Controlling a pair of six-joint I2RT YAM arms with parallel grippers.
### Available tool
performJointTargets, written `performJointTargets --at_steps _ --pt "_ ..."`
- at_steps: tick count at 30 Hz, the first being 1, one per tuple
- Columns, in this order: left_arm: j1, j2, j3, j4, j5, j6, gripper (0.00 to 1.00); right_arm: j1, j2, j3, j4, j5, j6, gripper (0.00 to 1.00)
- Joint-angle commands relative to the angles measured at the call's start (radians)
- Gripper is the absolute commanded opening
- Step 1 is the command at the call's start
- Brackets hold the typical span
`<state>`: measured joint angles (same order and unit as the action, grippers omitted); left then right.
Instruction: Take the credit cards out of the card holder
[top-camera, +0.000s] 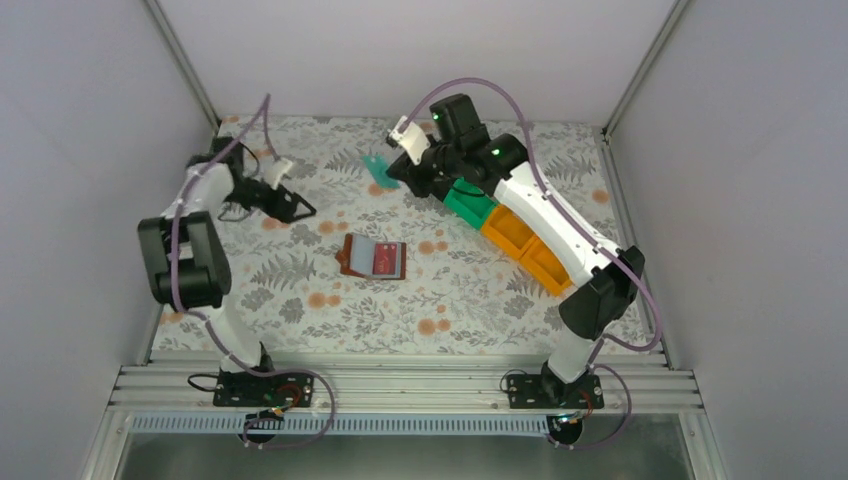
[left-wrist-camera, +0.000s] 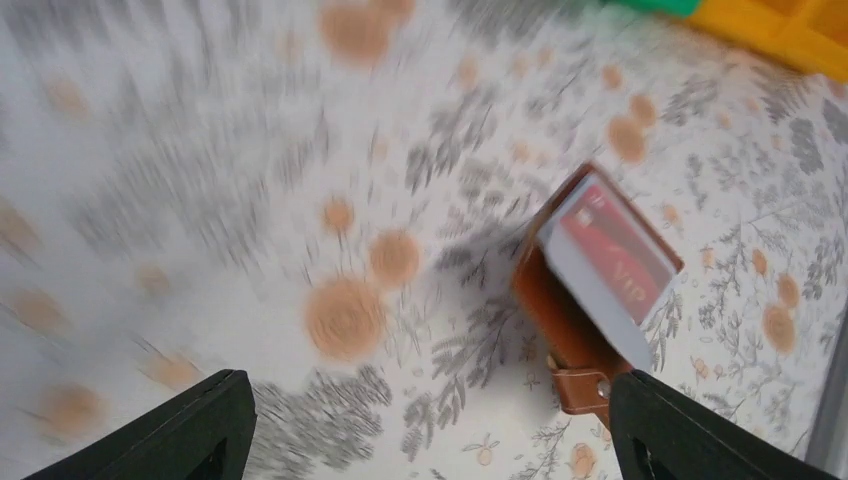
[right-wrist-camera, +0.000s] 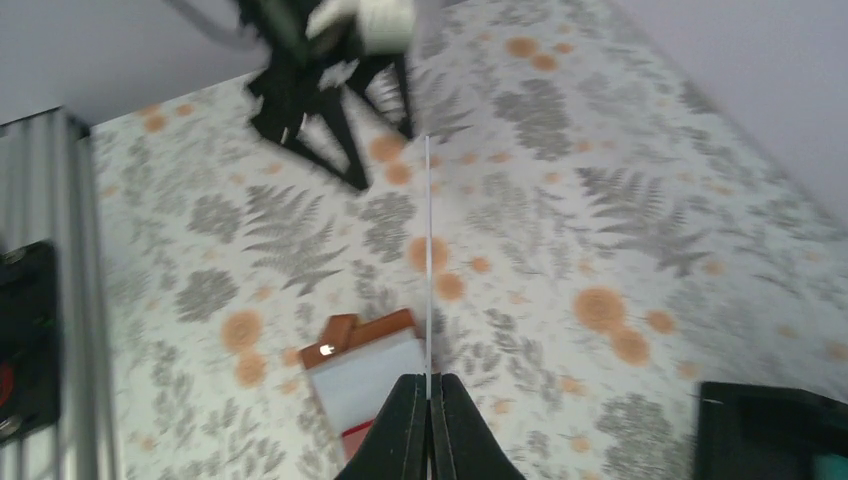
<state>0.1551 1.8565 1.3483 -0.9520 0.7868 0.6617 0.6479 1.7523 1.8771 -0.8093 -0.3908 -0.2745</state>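
Note:
The brown card holder (top-camera: 372, 257) lies open on the flowered table, its pale inside up, with a red credit card (top-camera: 385, 260) in a slot. In the left wrist view the card holder (left-wrist-camera: 570, 325) and its red card (left-wrist-camera: 615, 248) lie just ahead of the right finger. My left gripper (top-camera: 300, 208) hovers left of and beyond the holder, jaws wide apart and empty (left-wrist-camera: 430, 400). My right gripper (top-camera: 392, 172) is raised over the far middle, shut on a teal credit card (top-camera: 377, 170). This card shows edge-on (right-wrist-camera: 428, 250) in the right wrist view, above the shut jaws (right-wrist-camera: 429, 380).
A green bin (top-camera: 468, 203) and orange bins (top-camera: 520, 240) sit in a row under the right arm. A black bin (right-wrist-camera: 770, 430) shows at the lower right of the right wrist view. Grey walls close in the table on three sides.

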Motion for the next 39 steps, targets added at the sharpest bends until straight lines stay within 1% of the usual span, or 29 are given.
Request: performJointTargets --at_steps 1,3,4,5,7,9,11,13,15,17,18,20,21,22,23,29,30,31,32,33,34,37,38,39 --pt "0.009 -0.195 0.157 -0.204 0.176 0.387 0.88 0.062 -0.046 -0.044 -0.031 -0.129 -0.061 0.04" --pt "-0.017 -0.267 0.216 -0.364 0.289 0.603 0.92 0.076 -0.051 -0.053 -0.020 -0.172 -0.076 0.04" --pt "-0.033 -0.300 0.224 -0.400 0.327 0.659 0.96 0.082 -0.050 -0.053 -0.016 -0.181 -0.078 0.04" --pt "-0.057 -0.327 0.225 -0.402 0.338 0.680 0.99 0.089 -0.049 -0.052 -0.013 -0.191 -0.081 0.04" --pt "-0.130 -0.355 0.236 -0.402 0.308 0.686 1.00 0.100 -0.042 -0.044 -0.018 -0.209 -0.093 0.04" --pt "-0.173 -0.350 0.266 -0.404 0.282 0.661 1.00 0.116 -0.033 -0.037 -0.031 -0.212 -0.102 0.04" --pt "-0.187 -0.335 0.302 -0.405 0.272 0.628 0.99 0.127 -0.025 -0.030 -0.047 -0.210 -0.106 0.04" --pt "-0.196 -0.322 0.321 -0.405 0.262 0.602 0.95 0.140 -0.022 -0.026 -0.056 -0.203 -0.109 0.04" --pt "-0.221 -0.319 0.311 -0.404 0.232 0.599 0.86 0.148 -0.023 -0.028 -0.052 -0.204 -0.109 0.04" --pt "-0.247 -0.322 0.296 -0.405 0.204 0.592 0.69 0.157 -0.024 -0.023 -0.050 -0.210 -0.114 0.04" --pt "-0.258 -0.324 0.292 -0.405 0.200 0.582 0.56 0.159 -0.022 -0.020 -0.050 -0.212 -0.118 0.04" --pt "-0.261 -0.326 0.298 -0.406 0.202 0.558 0.25 0.163 -0.020 -0.014 -0.051 -0.205 -0.124 0.04" --pt "-0.261 -0.327 0.302 -0.406 0.204 0.541 0.12 0.163 -0.019 -0.013 -0.050 -0.198 -0.124 0.04" --pt "-0.261 -0.326 0.304 -0.406 0.211 0.518 0.04 0.164 -0.019 -0.014 -0.048 -0.190 -0.124 0.04" --pt "-0.261 -0.327 0.299 -0.405 0.221 0.502 0.03 0.164 -0.018 -0.015 -0.047 -0.181 -0.123 0.04" --pt "-0.261 -0.352 0.263 -0.406 0.288 0.450 0.02 0.164 -0.031 -0.025 -0.026 -0.108 -0.117 0.04" --pt "-0.261 -0.351 0.263 -0.406 0.300 0.430 0.02 0.164 -0.036 -0.029 -0.013 -0.076 -0.109 0.05" --pt "-0.259 -0.349 0.266 -0.406 0.311 0.402 0.02 0.163 -0.042 -0.035 0.024 -0.019 -0.090 0.17" --pt "-0.257 -0.341 0.269 -0.406 0.325 0.373 0.02 0.163 -0.053 -0.050 0.058 0.050 -0.073 0.33" --pt "-0.250 -0.332 0.276 -0.406 0.341 0.332 0.02 0.163 -0.065 -0.064 0.091 0.134 -0.059 0.44" --pt "-0.237 -0.317 0.288 -0.405 0.365 0.286 0.02 0.163 -0.079 -0.074 0.123 0.215 -0.048 0.49" --pt "-0.157 -0.244 0.361 -0.401 0.461 0.085 0.02 0.168 -0.127 -0.102 0.232 0.417 -0.041 0.55" --pt "-0.124 -0.223 0.389 -0.396 0.502 0.006 0.02 0.181 -0.144 -0.120 0.281 0.467 -0.060 0.59" --pt "-0.094 -0.206 0.414 -0.379 0.540 -0.102 0.02 0.204 -0.160 -0.160 0.340 0.513 -0.127 0.59"
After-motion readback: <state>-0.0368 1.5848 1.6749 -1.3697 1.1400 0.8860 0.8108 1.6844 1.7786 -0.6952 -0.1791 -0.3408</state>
